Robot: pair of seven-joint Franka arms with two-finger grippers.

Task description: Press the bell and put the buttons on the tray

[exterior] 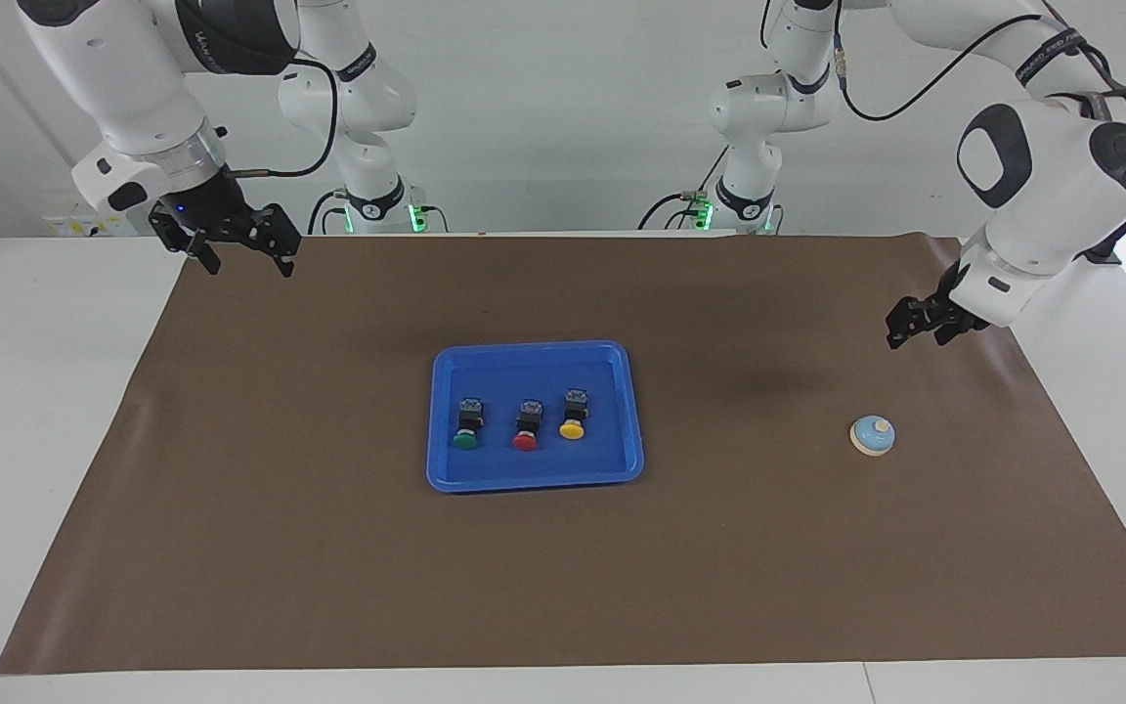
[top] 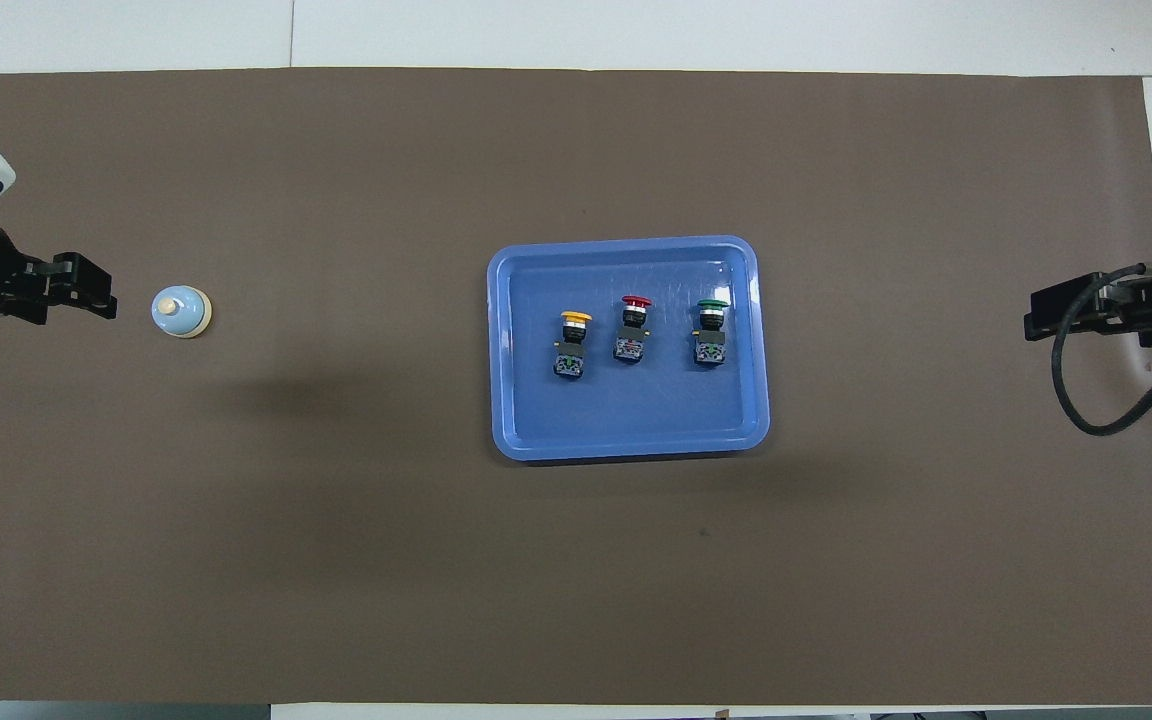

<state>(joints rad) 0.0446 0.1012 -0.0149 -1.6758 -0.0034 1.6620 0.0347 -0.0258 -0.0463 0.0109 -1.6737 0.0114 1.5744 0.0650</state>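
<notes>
left pincer raised, empty | bell untouched | right pincer empty
</notes>
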